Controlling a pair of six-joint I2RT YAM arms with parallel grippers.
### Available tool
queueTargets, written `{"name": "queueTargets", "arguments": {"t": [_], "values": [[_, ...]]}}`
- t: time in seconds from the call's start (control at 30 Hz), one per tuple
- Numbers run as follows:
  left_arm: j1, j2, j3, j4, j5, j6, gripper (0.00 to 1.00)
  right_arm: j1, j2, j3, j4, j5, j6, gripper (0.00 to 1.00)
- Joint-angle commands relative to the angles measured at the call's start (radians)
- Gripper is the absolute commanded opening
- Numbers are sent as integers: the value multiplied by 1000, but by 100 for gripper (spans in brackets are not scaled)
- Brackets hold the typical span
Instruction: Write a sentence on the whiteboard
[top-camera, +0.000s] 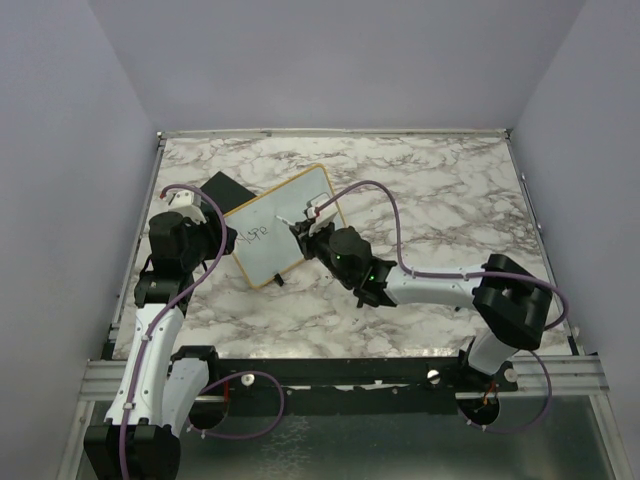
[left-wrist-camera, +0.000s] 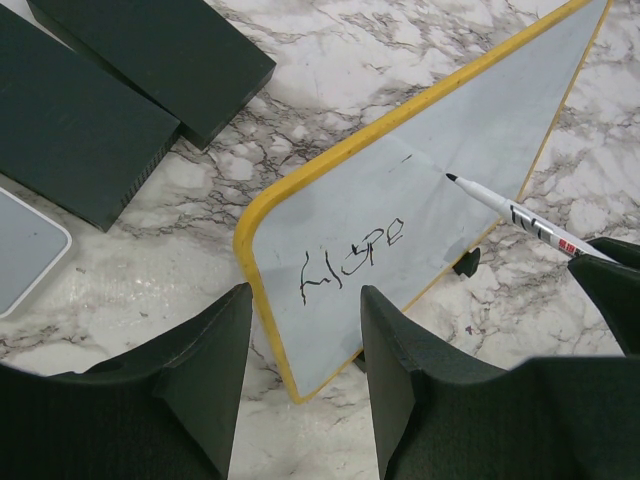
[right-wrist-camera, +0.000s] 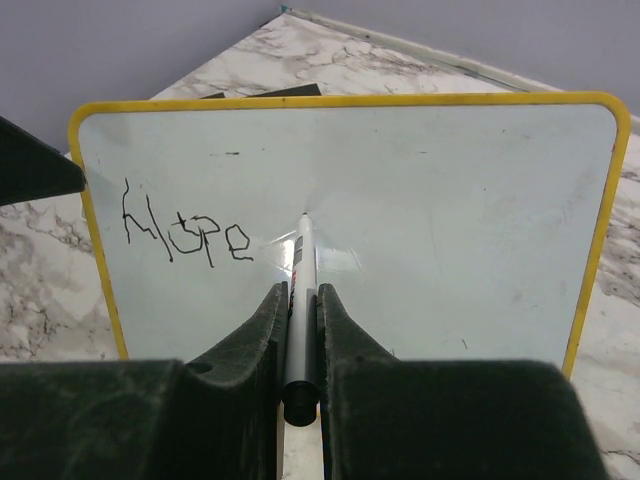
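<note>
The whiteboard with its yellow frame stands tilted on the marble table, left of centre. It also shows in the left wrist view and the right wrist view. One dark handwritten word, reading about "Hope", sits on its left part. My right gripper is shut on a white marker. The marker's tip is at the board surface just right of the word; I cannot tell if it touches. My left gripper is open and empty beside the board's left edge.
Two flat black blocks lie on the table just left of and behind the board, also seen from above. A white rounded-corner object lies at the left wrist view's left edge. Grey walls enclose the table.
</note>
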Motion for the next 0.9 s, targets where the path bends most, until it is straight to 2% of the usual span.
{"name": "queueTargets", "arguments": {"t": [0.0, 0.87], "values": [[-6, -5, -9, 23, 9, -3, 50, -8, 27, 38, -5, 22, 10, 0], [-7, -8, -9, 22, 9, -2, 49, -10, 50, 46, -12, -14, 11, 0]]}}
